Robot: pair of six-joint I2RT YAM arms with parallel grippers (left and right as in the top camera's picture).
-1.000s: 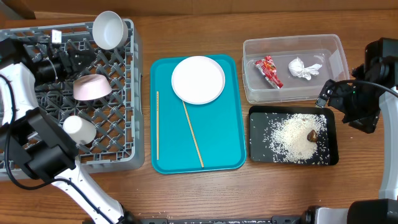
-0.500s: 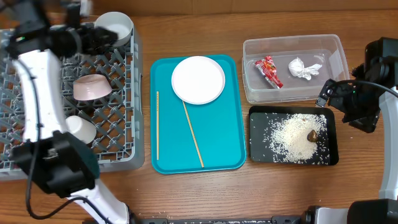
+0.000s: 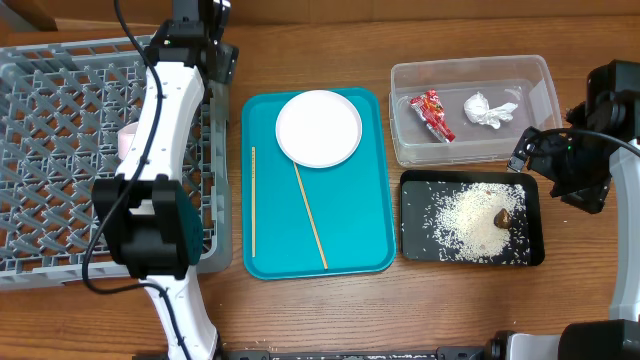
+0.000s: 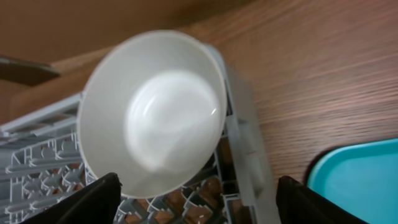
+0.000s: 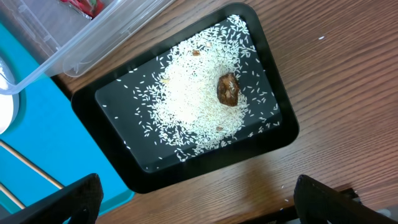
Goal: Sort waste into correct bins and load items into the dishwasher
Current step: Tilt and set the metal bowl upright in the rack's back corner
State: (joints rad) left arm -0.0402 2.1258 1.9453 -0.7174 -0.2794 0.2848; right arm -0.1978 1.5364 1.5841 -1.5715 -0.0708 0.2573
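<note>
The pale grey-green bowl (image 4: 149,112) leans in the back right corner of the grey dish rack (image 3: 60,150), and my open, empty left gripper (image 4: 199,208) hovers just over it. In the overhead view my left arm covers that bowl and the white cup; only an edge of the pink bowl (image 3: 124,140) shows. The white plate (image 3: 318,128) and two chopsticks (image 3: 253,200) lie on the teal tray (image 3: 370,220). The clear tub (image 3: 540,75) holds the red wrapper (image 3: 432,113) and the tissue (image 3: 488,110). The black tray (image 3: 415,250) holds rice (image 3: 465,220) and the brown lump (image 3: 501,217). My right gripper (image 5: 199,205) is open above the wood just off the black tray's edge.
The rack's wall (image 4: 249,155) stands next to the teal tray's corner (image 4: 360,174). Bare wood runs along the back and front of the table. My left arm (image 3: 155,150) lies across the rack's right side.
My left arm has swung from the rack's left side to its back right corner. It now covers the bowls and cup in the overhead view. The right arm has not moved.
</note>
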